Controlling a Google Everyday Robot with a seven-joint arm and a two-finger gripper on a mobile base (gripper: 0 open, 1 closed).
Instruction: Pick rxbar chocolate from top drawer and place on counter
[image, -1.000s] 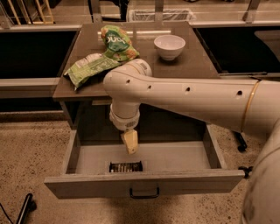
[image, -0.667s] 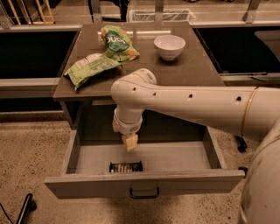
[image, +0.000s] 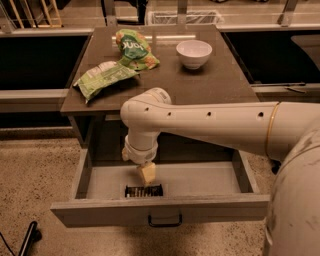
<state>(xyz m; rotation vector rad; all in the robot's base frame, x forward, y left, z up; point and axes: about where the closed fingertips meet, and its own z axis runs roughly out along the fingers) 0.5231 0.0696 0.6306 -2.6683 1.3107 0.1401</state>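
Note:
The rxbar chocolate (image: 144, 190), a small black bar with pale lettering, lies flat on the floor of the open top drawer (image: 100, 181), close behind its front panel. My gripper (image: 146, 175) points down inside the drawer, just above and behind the bar, with its pale tip almost at the bar's far edge. The arm reaches in from the right and hides part of the drawer's back. The dark brown counter (image: 210, 82) sits above the drawer.
Two crinkled green snack bags (image: 104, 78) (image: 134, 47) lie on the counter's left and back. A white bowl (image: 194, 52) stands at its back right. The drawer's dark loop handle (image: 164, 220) is at the front. Pale ledges flank the cabinet.
My gripper has come down and forward inside the drawer, closer to the bar. The bar, bags and bowl have not moved.

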